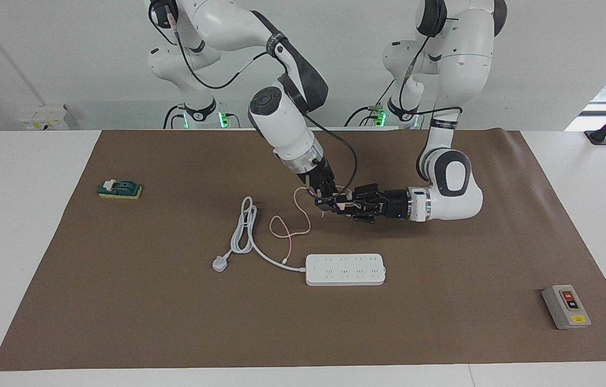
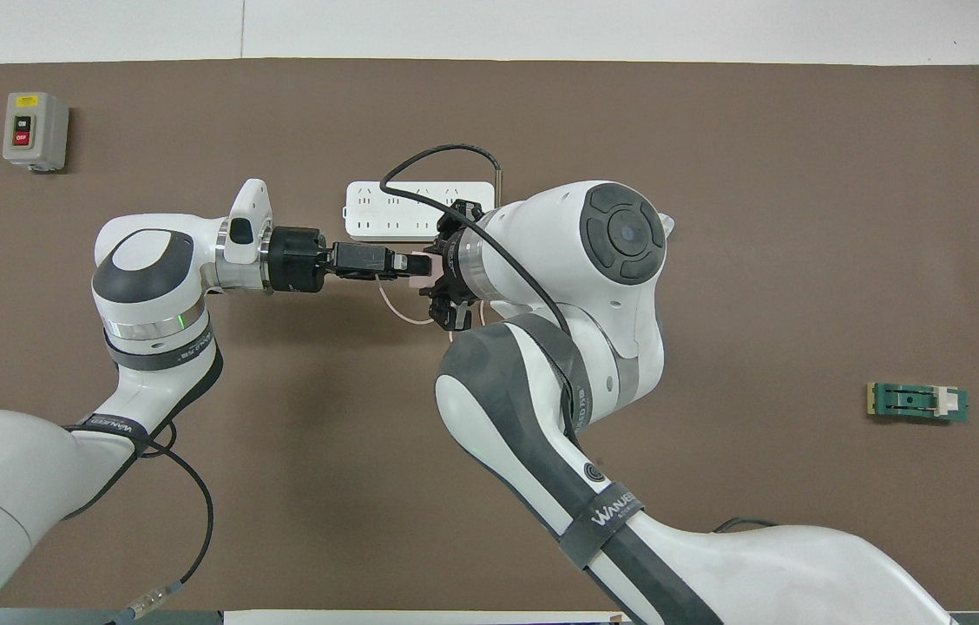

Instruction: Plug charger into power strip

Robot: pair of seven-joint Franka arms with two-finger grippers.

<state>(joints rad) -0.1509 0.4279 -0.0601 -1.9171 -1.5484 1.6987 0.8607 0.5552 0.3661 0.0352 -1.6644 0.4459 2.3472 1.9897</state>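
Observation:
The pale pink charger (image 1: 341,204) is up in the air over the mat, between the robots and the power strip. It also shows in the overhead view (image 2: 420,267). My left gripper (image 1: 344,206) reaches in level from the left arm's end and is closing on the charger. My right gripper (image 1: 325,200) comes down from above and meets the charger from the right arm's end. The thin pink cable (image 1: 281,228) hangs in loops down to the mat. The white power strip (image 1: 345,269) lies flat, farther from the robots, partly hidden in the overhead view (image 2: 385,208).
The strip's thick white cord (image 1: 243,231) and grey-white three-pin plug (image 1: 219,264) lie toward the right arm's end. A grey button box (image 1: 566,306) sits at the left arm's end. A green block (image 1: 120,188) sits at the right arm's end.

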